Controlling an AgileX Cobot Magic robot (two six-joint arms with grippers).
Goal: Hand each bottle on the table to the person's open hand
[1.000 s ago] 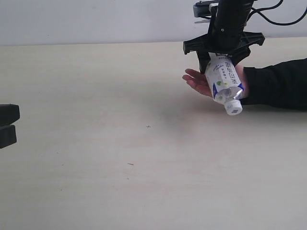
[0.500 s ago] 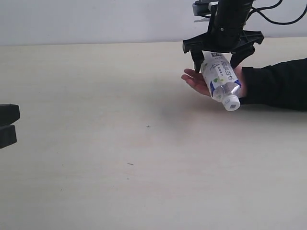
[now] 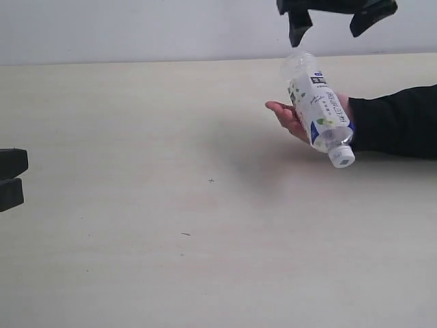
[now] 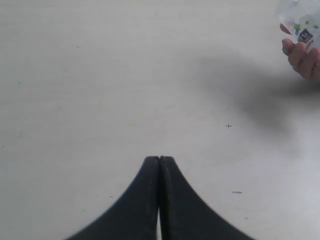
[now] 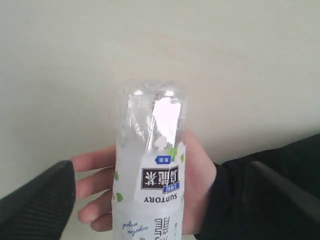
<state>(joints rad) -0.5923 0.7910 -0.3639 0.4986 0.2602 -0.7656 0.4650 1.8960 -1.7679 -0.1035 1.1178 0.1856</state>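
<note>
One clear bottle (image 3: 317, 109) with a white label and white cap lies tilted in the person's open hand (image 3: 287, 116), cap pointing down toward the table (image 3: 171, 137). My right gripper (image 3: 331, 27) hangs above it at the top of the exterior view, open and apart from the bottle. The right wrist view looks down between my wide-spread fingers (image 5: 40, 200) at the bottle (image 5: 150, 165) resting on the palm (image 5: 197, 175). My left gripper (image 3: 10, 179) stays at the far left edge, shut on nothing (image 4: 160, 159). No other bottles show.
The person's black sleeve (image 3: 399, 119) lies along the table's right side. In the left wrist view the hand (image 4: 302, 57) and the bottle's base (image 4: 300, 15) show in one corner. A pale wall (image 3: 136, 27) runs behind the table.
My right gripper has opened wider, let go of the bottle and risen straight up. The bottle now rests in the person's hand. The left arm has not moved.
</note>
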